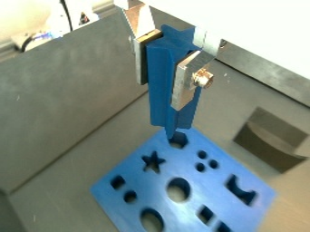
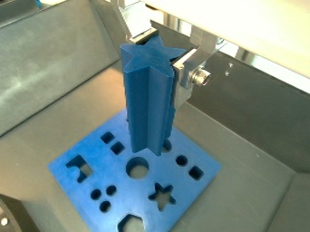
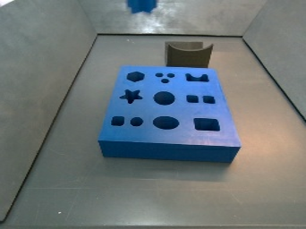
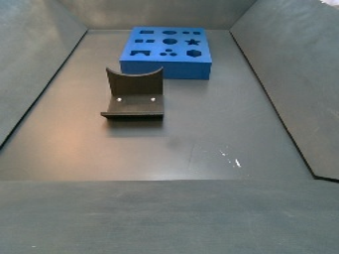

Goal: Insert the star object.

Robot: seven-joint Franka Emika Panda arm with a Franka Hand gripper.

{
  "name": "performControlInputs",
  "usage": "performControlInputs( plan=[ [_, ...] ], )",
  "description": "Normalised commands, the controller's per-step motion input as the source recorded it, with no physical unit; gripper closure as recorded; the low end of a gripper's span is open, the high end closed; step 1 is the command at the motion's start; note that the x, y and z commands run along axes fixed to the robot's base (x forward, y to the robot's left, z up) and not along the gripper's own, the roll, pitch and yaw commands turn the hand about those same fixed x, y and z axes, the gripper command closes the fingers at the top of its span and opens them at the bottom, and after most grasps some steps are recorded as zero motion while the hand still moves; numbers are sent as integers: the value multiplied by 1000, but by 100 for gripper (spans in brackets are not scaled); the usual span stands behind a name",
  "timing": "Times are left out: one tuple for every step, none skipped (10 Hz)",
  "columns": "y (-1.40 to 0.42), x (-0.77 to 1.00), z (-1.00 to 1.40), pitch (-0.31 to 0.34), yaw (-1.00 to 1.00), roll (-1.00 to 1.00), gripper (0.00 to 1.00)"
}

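The jaws of the gripper (image 1: pixel 168 56) are clamped on the star object (image 1: pixel 172 83), silver plates pressed to its sides in both wrist views. It hangs upright above the holed block (image 1: pixel 182 192), lower end clear of it. Only a wrist view shows its five-pointed top face (image 2: pixel 155 53) (ridged down its length). In a side view just a blue tip (image 3: pixel 142 4) shows at the top edge. The dark grey curved piece (image 4: pixel 134 95) sits on the matte grey surface (image 4: pixel 172 139).
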Motion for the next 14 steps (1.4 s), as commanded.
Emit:
performControlInputs(
  plan=[
    [0,-223,-1000,0,-269,-4,100],
    [-43,-154,-1000,0,-263,-30,100],
    [-83,-154,-1000,0,-271,-64,100],
    [-89,-143,-903,0,-291,-129,100],
    [-3,-49,-754,0,-383,-187,100],
    [0,-20,-711,7,-457,-194,100],
    [0,0,-669,26,-483,-203,100],
    [69,0,-669,40,-457,-201,100],
    [151,0,-686,66,-411,-190,100],
    [234,0,-643,60,-291,-156,100],
    [237,0,-569,39,-183,-100,100],
    [191,0,-469,3,-77,-94,100],
    [94,0,-306,0,-37,-73,100],
    [6,0,-263,0,0,-40,100]
  ],
)
